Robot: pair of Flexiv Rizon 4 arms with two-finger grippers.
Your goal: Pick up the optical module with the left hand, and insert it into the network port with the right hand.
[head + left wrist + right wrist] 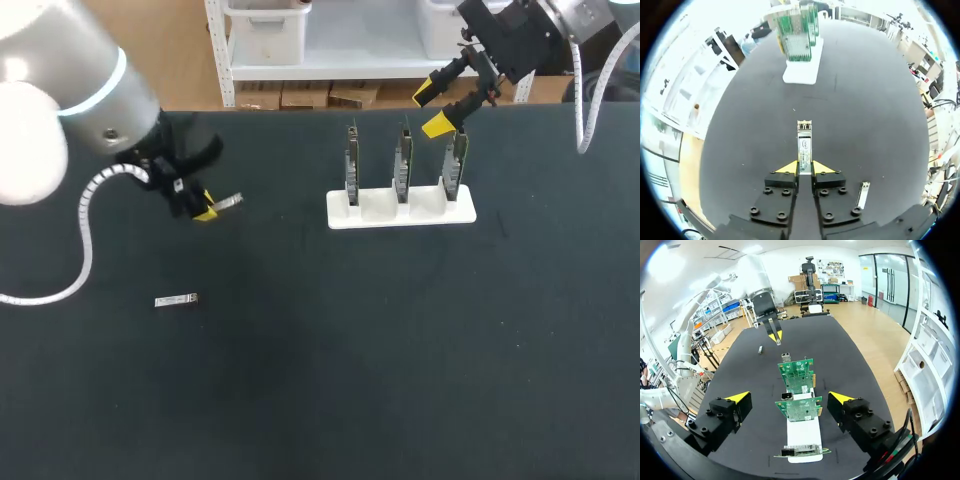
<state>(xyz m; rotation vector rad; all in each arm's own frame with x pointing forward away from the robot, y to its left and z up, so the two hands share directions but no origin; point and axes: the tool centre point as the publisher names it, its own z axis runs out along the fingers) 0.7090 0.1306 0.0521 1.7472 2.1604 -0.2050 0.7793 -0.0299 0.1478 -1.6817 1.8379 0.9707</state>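
The black counter point(320, 380) carries a white stand point(400, 212) that holds three network cards point(403, 160) upright on edge. That probably keeps each network port point(785, 356) at a card's end clear of the surface so a module can slide in. Well to the left of the stand, the left gripper point(205, 210) is closed on the optical module point(229, 203). It pinches the rear end, so most of the metal body juts forward past the yellow tips. I judge this leaves room for the other arm to take hold. The module seems lifted clear of the counter. A second module point(176, 300) lies flat nearby, untouched. The right gripper point(432, 110) hangs above the stand's right end, fingers wide apart and holding nothing. It looks placed to receive the module close to the ports.
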